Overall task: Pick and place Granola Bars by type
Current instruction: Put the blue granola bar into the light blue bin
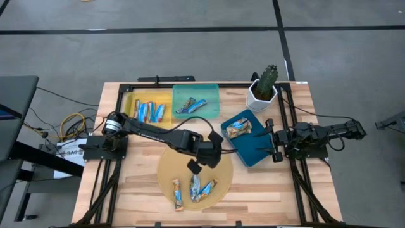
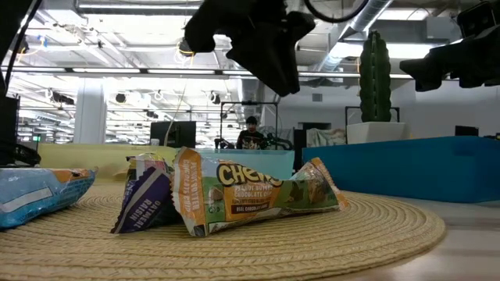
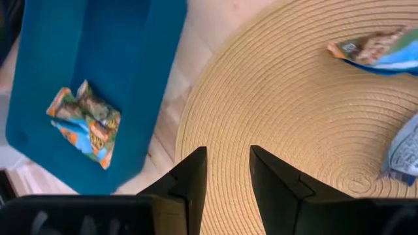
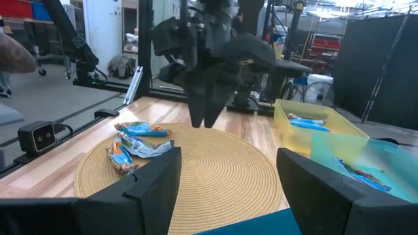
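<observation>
High view, frame centre: my left gripper [image 1: 194,166], jaws slightly apart and empty, hovers over the mat [image 1: 166,166]; next, I judge, descend onto the Granola Bars [image 1: 193,189]. Right gripper [image 1: 272,140], jaws spread, waits at frame right.

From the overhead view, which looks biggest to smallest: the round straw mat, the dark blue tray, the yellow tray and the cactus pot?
1. Round straw mat
2. Dark blue tray
3. Yellow tray, though the left arm partly hides the mat
4. Cactus pot

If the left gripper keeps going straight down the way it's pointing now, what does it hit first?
Most likely bare woven mat. The left gripper points down over the mat with its fingers slightly apart and empty, and the granola bars lie off to one side.
</observation>
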Motion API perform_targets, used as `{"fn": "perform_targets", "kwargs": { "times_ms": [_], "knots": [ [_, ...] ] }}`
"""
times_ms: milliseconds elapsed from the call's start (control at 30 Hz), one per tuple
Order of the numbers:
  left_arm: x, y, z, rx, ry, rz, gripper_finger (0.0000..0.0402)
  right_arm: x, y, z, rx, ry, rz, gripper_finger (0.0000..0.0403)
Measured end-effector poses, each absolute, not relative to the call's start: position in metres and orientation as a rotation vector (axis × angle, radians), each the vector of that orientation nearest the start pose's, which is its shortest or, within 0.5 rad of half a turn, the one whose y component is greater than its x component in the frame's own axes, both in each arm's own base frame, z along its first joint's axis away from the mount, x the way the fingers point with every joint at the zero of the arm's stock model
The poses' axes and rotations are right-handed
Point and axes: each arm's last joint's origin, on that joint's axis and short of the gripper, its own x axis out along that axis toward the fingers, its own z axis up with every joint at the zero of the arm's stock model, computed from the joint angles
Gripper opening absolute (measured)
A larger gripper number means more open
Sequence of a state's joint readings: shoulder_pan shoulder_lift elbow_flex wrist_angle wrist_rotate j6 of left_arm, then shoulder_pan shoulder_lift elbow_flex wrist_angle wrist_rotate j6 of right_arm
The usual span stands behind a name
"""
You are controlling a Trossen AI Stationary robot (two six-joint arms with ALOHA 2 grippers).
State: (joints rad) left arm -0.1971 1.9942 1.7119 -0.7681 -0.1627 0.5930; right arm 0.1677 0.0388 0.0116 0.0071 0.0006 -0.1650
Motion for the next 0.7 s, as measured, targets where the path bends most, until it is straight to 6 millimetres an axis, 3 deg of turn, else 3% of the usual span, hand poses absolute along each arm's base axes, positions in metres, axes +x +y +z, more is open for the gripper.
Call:
{"fn": "perform_targets", "kwargs": {
  "times_ms": [400,700],
  "knots": [
    [0.410,-0.082,0.245,0.771,1.111,-0.407,0.0109,0.098,0.017,0.165,-0.166,0.006,0.169,0.0244],
    [0.396,-0.110,0.242,0.776,1.151,-0.533,0.0109,0.098,0.017,0.165,-0.166,0.007,0.169,0.0244]
  ]
}}
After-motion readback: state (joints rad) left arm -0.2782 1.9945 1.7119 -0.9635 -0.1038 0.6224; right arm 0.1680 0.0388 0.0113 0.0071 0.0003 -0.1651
